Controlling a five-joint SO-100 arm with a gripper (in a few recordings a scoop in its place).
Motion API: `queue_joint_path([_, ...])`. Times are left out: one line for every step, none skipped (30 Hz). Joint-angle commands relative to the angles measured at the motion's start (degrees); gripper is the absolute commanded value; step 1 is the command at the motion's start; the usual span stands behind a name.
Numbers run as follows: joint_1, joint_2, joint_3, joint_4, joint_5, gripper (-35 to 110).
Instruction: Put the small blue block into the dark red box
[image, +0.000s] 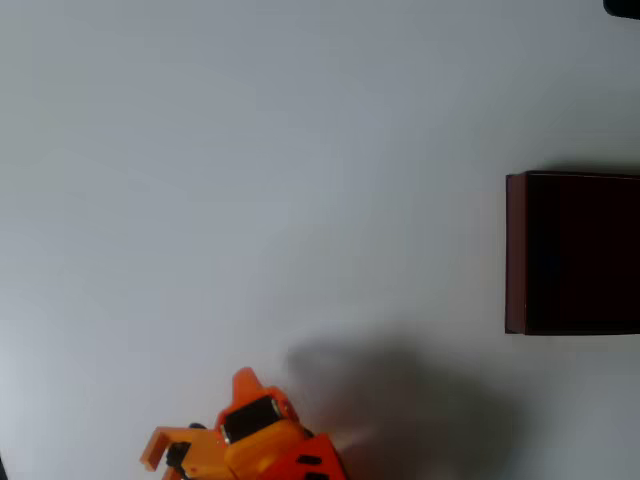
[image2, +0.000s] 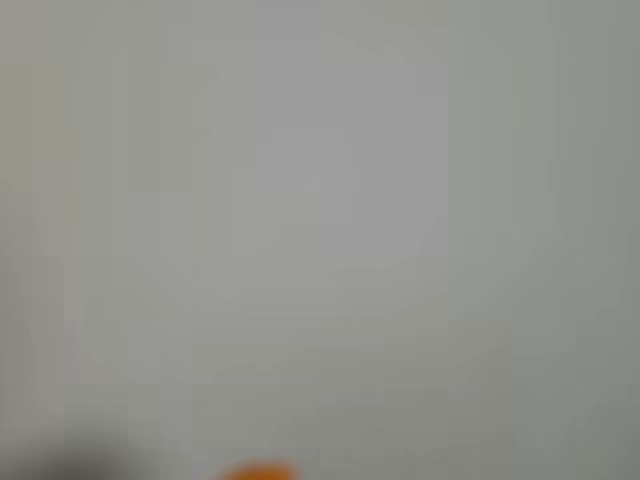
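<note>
Pale grey-white surface (image: 250, 180) spreads across my overhead view, plain and unmarked. At the right edge, middle height, I see the dark red box (image: 516, 252), partly cut off by the frame, its interior very dark. My orange gripper (image: 195, 415) sits at the lower left of centre; its fingers stand apart with bare surface between them, gripping nothing. I can't find the small blue block. No readable writing anywhere. My wrist view is blurred.

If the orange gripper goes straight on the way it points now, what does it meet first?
Probably only the bare white table. In the overhead view the gripper points up and left, while the dark red box lies off to the right. Its tilt is unclear.
</note>
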Motion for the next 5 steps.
queue_joint_path([-0.8,0.4,1.2,-0.3,-0.3,0])
queue_joint_path([-0.8,0.4,1.2,-0.3,-0.2,0])
queue_joint_path([-0.6,0.4,1.2,-0.4,-0.1,0])
queue_joint_path([-0.5,0.4,1.2,-0.4,-0.1,0])
queue_joint_path([-0.5,0.4,1.2,-0.4,0.0,0])
